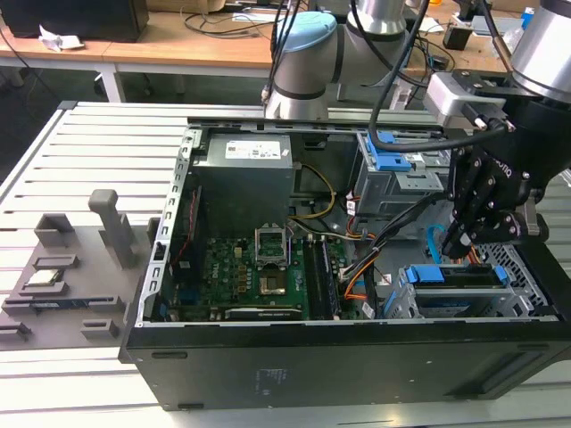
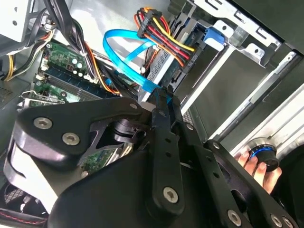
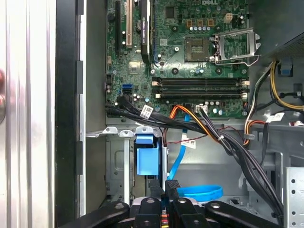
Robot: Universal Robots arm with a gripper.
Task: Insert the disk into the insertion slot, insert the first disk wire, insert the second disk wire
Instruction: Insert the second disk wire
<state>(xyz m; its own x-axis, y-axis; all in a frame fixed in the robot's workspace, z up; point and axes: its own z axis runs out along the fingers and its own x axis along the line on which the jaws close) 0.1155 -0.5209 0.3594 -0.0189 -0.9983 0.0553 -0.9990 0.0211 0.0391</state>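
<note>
Fingers (image 2: pixel 161 102) pinched shut on blue wire (image 2: pixel 124 50); disk (image 1: pixel 455 278) seated in insertion slot (image 1: pixel 526 290).

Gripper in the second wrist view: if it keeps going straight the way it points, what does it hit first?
Probably the flat blue ribbon cable: the black gripper, jaws closed together, has its tips right at that cable's end. Just beyond sits the bundle of red, yellow and black wires at the perforated silver drive cage. Depth is unclear.

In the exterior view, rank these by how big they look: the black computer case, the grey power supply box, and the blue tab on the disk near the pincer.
Largest to smallest, as seen in the exterior view:
1. Black computer case
2. Grey power supply box
3. Blue tab on the disk, close beneath the pincer
</note>
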